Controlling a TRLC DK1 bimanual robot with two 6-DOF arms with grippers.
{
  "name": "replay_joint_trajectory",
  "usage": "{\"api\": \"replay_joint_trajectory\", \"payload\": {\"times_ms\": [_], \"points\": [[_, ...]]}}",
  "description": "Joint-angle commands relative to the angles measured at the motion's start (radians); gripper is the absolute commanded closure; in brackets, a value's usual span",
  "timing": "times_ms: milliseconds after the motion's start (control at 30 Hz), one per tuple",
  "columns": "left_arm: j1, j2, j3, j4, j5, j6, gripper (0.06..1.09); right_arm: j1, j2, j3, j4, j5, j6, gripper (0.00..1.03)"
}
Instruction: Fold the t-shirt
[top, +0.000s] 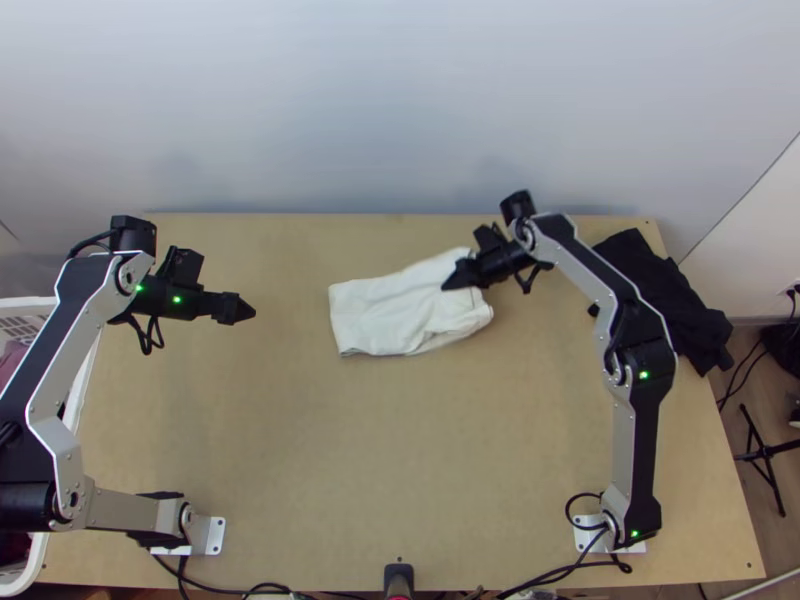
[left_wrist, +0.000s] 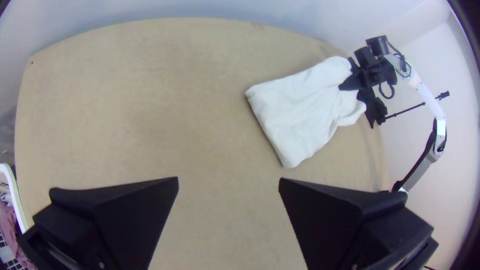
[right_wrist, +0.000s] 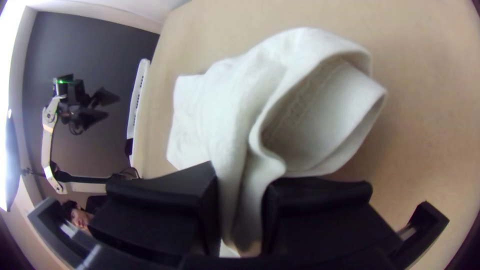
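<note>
two arms (top: 622, 440), one t-shirt (top: 385, 315), one basket (top: 36, 562), apparently one black cloth (top: 690, 315)

A pale wall (top: 380, 100) spans the top view's upper part, beyond the wooden tabletop (top: 300, 480); brownish floor (top: 780, 535) lies lower right.

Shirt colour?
White, slightly off-white, with no pattern visible on the t-shirt; clearest in the right wrist view.

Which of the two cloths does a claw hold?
The folded white cloth: part of it is bunched in the black right claw. The crumpled black cloth lies at the wooden table's right edge.
</note>
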Motion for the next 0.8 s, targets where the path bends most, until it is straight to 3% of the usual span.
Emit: {"api": "replay_joint_trajectory", "payload": {"times_ms": [0, 300, 767], "points": [[0.011, -0.011, -0.005, -0.003, 0.001, 0.008, 0.11, -0.002, -0.069, 0.118, 0.005, -0.057, 0.101, 1.0], [0.012, -0.024, -0.008, -0.029, 0.001, 0.033, 0.11, -0.065, -0.063, 0.295, 0.0, -0.06, 0.202, 1.0], [0.02, -0.013, -0.025, -0.046, 0.002, 0.085, 0.11, -0.3, -0.087, 0.282, -0.001, -0.059, 0.267, 1.0]]}}
